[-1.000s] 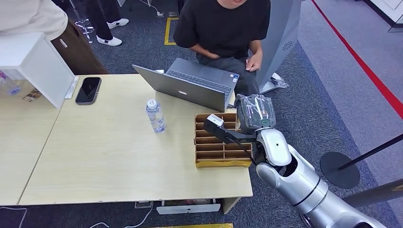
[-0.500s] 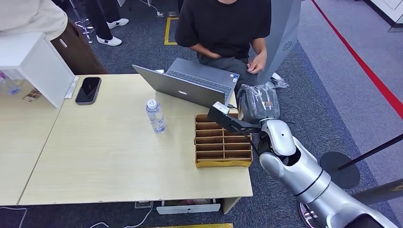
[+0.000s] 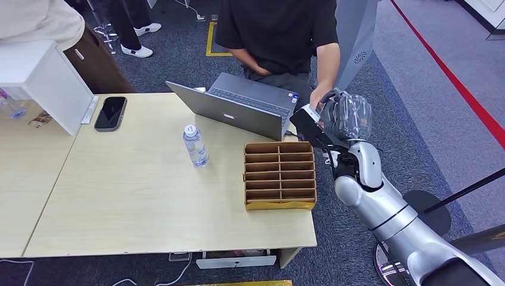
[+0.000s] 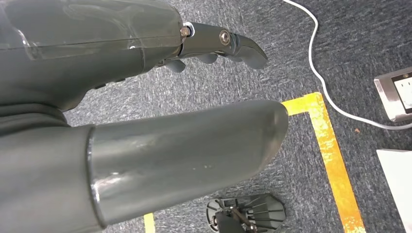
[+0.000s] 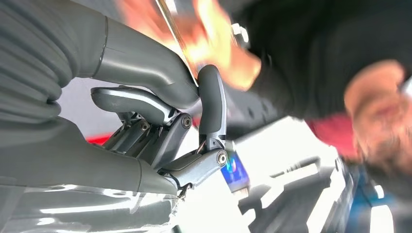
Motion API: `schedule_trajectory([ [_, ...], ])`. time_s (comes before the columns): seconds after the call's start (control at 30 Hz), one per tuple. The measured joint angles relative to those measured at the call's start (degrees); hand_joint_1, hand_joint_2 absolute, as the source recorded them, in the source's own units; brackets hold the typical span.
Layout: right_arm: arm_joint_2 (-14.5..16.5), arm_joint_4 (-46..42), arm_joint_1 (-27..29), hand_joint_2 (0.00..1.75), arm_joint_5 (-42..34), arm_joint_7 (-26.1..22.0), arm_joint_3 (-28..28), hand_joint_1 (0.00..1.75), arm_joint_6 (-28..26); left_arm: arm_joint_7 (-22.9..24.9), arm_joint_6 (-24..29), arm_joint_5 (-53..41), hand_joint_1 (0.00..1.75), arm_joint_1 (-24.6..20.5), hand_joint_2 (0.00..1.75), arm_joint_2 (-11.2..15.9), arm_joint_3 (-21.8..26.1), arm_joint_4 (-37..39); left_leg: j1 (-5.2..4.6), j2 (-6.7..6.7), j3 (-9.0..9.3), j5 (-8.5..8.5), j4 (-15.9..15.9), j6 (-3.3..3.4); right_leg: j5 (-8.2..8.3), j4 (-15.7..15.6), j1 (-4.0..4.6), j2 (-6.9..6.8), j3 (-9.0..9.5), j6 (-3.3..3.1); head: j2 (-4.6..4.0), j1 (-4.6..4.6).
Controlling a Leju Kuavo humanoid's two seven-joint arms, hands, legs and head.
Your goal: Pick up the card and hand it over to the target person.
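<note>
We see the right hand (image 3: 333,122) raised past the far right corner of the bench (image 3: 137,196), just beyond the open laptop (image 3: 244,107). Its fingers (image 5: 211,104) are closed onto the thumb, and the card (image 3: 310,112) is pinched between them; in the head view the card can't be made out. In the right wrist view we see the thin edge of the card (image 5: 177,34) rising from the pinch, though that picture is blurred.

The person's hand (image 3: 323,97) comes down from the black sleeve right next to the robot's right hand and the card. We cannot tell whether the person's fingers touch the card.

On the bench, the cardboard divider tray (image 3: 279,175) sits near the right edge, with the robot's forearm beside it and apart from it. A water bottle (image 3: 195,145) stands upright to the left of the tray, and a black phone (image 3: 111,112) lies flat farther left, near a white box (image 3: 44,83).

In the left wrist view, the left hand (image 4: 145,97) hangs above grey carpet with yellow floor tape (image 4: 330,145). Its thumb and fingers are apart, and we see nothing held in it.
</note>
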Motion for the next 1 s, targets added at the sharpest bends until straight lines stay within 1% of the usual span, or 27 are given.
schedule_trajectory([
  [0.03, 1.4, -0.3, 0.5, 1.75, 3.0, -2.2, -3.4, 1.75, 0.0, 0.0, -0.1, -0.1, 0.00, 0.0, 0.00, 0.0, -0.1, 0.0, 0.00, -0.01, -0.01, -0.01, 0.0, -0.01, -0.01, 0.0, 0.00, 0.00, -0.01, -0.01, 0.00, 0.00],
  [0.07, 2.2, 0.2, 0.5, 1.75, 4.4, -3.5, -5.0, 1.73, 0.0, 0.0, -0.1, -0.1, 0.00, 0.0, 0.00, -0.1, -0.1, 0.0, -0.01, 0.00, -0.01, 0.00, 0.0, -0.01, -0.01, 0.0, -0.01, 0.00, -0.03, -0.02, 0.00, 0.00],
  [0.13, 3.2, 0.1, 0.9, 1.75, 6.7, -4.9, -7.1, 1.68, 0.0, 0.0, -0.2, -0.1, 0.00, 0.0, 0.00, -0.1, -0.2, 0.0, -0.01, -0.01, 0.03, 0.01, 0.0, -0.02, -0.01, 0.0, -0.01, -0.01, 0.01, -0.04, 0.00, 0.00],
  [0.2, 3.4, 1.2, 0.5, 1.75, 7.4, -5.5, -7.6, 1.64, 0.0, 0.0, -0.2, -0.3, 0.00, 0.1, 0.00, -0.1, -0.1, -0.1, 0.02, -0.06, 0.05, -0.02, 0.0, -0.02, -0.04, 0.0, 0.02, -0.05, 0.05, -0.02, 0.00, 0.00],
  [0.3, 3.6, 2.0, 0.8, 1.75, 8.7, -5.0, -7.4, 1.64, 0.0, 0.1, -0.3, -0.4, 0.00, 0.1, 0.00, -0.1, -0.1, -0.1, 0.01, -0.06, 0.09, 0.03, -0.1, 0.01, 0.03, -0.1, 0.01, -0.07, 0.11, -0.01, 0.00, 0.00],
  [0.43, 2.8, 3.5, 0.7, 1.75, 9.2, -3.4, -5.3, 1.61, 0.0, 0.1, -0.4, -0.1, 0.00, 0.0, 0.00, -0.1, -0.4, 0.0, 0.02, -0.02, 0.11, 0.01, -0.1, 0.00, 0.02, -0.1, 0.02, -0.01, 0.12, 0.00, 0.00, 0.00],
  [0.53, 2.0, 5.3, 0.2, 1.75, 8.2, -2.5, -3.4, 1.56, 0.0, 0.3, -0.3, 0.0, 0.00, -0.1, 0.00, 0.3, -0.8, -0.5, 0.00, 0.02, 0.11, 0.01, -0.1, -0.01, 0.02, -0.1, 0.00, 0.02, 0.10, -0.02, 0.00, 0.00],
  [0.57, 1.9, 6.0, 0.0, 1.75, 8.0, -2.2, -2.8, 1.51, 0.0, 0.5, -0.2, 0.2, 0.00, -0.1, 0.00, 0.6, -1.1, -1.0, 0.01, -0.02, 0.09, -0.03, 0.0, -0.02, -0.03, 0.0, 0.01, 0.00, 0.09, 0.00, 0.00, 0.00],
  [0.6, 1.7, 6.6, -0.2, 1.75, 7.7, -2.0, -2.4, 1.39, 0.0, 0.7, 0.0, 0.3, 0.00, -0.1, 0.00, 0.9, -1.4, -1.6, 0.01, -0.03, 0.09, -0.04, 0.0, -0.02, -0.03, 0.0, 0.01, -0.02, 0.09, 0.00, 0.00, 0.00],
  [0.7, 0.7, 8.9, -1.0, 1.75, 6.2, -0.9, 0.8, 0.31, 0.0, 0.4, -0.3, 0.4, 0.00, -0.3, 0.00, 0.5, -1.5, -0.7, 0.01, 0.03, 0.14, 0.00, -0.1, -0.01, 0.02, -0.1, 0.01, 0.03, 0.12, -0.02, 0.00, 0.00],
  [0.73, 0.0, 9.9, -1.4, 1.75, 5.3, 0.1, 2.9, 0.03, 0.0, 0.2, -0.5, 0.3, 0.00, -0.3, 0.00, 0.2, -1.5, -0.2, 0.01, 0.04, 0.14, -0.02, -0.1, -0.01, 0.01, -0.1, 0.02, 0.04, 0.12, -0.02, 0.00, 0.00],
  [0.87, -1.7, 12.0, -2.5, 1.75, 2.1, 2.9, 8.4, 0.00, 0.0, 0.2, -0.7, 0.2, 0.00, -0.5, 0.00, 0.3, -1.6, 0.0, 0.01, 0.06, 0.09, -0.06, 0.0, -0.01, -0.02, 0.0, 0.01, 0.08, 0.06, 0.01, 0.00, 0.00],
  [1.0, -2.4, 11.5, -2.4, 1.75, 0.7, 3.8, 9.8, 0.00, 0.0, 0.3, -0.7, 0.2, 0.00, -0.6, 0.00, 0.3, -1.7, 0.0, 0.03, 0.04, 0.07, -0.05, 0.0, -0.01, -0.01, 0.0, 0.02, 0.06, 0.07, 0.02, 0.00, 0.00],
])
